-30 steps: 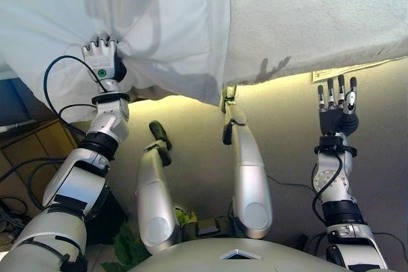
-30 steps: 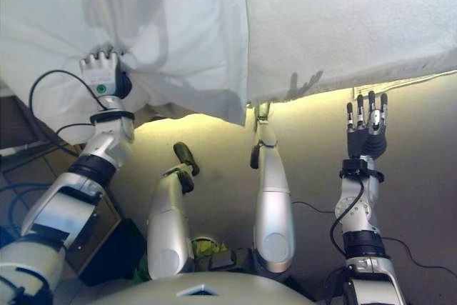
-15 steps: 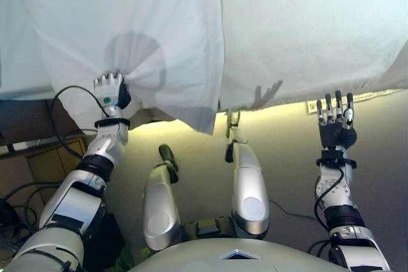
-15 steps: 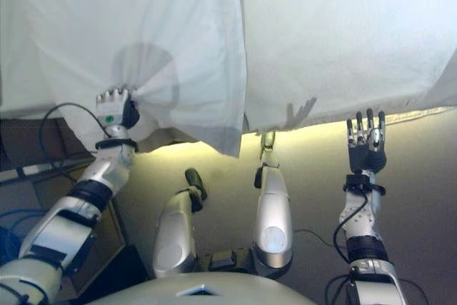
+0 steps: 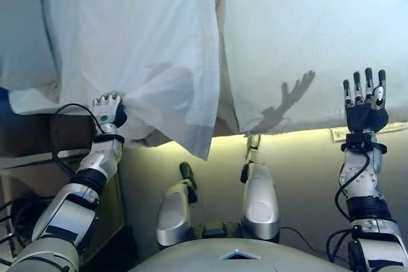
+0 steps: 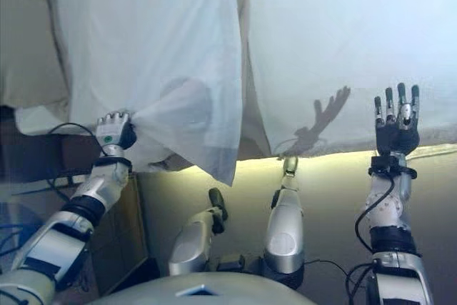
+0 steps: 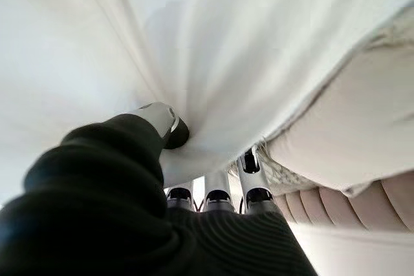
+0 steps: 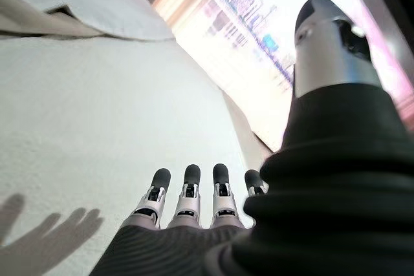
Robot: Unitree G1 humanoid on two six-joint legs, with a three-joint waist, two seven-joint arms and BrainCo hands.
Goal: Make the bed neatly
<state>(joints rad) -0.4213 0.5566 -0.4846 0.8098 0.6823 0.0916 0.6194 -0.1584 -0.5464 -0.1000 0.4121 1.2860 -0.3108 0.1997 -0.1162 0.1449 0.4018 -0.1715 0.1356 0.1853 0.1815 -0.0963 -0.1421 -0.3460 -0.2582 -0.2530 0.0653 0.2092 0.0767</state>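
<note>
A thin white sheet (image 5: 140,49) hangs over the near left part of the bed, its lower corner dropping below the bed's edge. My left hand (image 5: 108,109) is shut on a bunched fold of this sheet at its lower left; the left wrist view shows the thumb (image 7: 162,119) and fingers pinching the cloth (image 7: 213,63). The bare white mattress cover (image 5: 306,36) lies to the right. My right hand (image 5: 364,101) is open and empty, fingers straight, held up just before the mattress's near edge; it also shows in the right wrist view (image 8: 187,208).
A pillow or bunched bedding (image 5: 22,36) lies at the far left of the bed. A dark cabinet (image 5: 38,157) stands below it by my left arm. The bed's near edge (image 5: 299,133) runs across above a beige floor.
The camera has tilted up, so more of the bed shows. My left hand keeps its hold on the sheet, drawn toward the bed's near edge. My right hand stays open.
</note>
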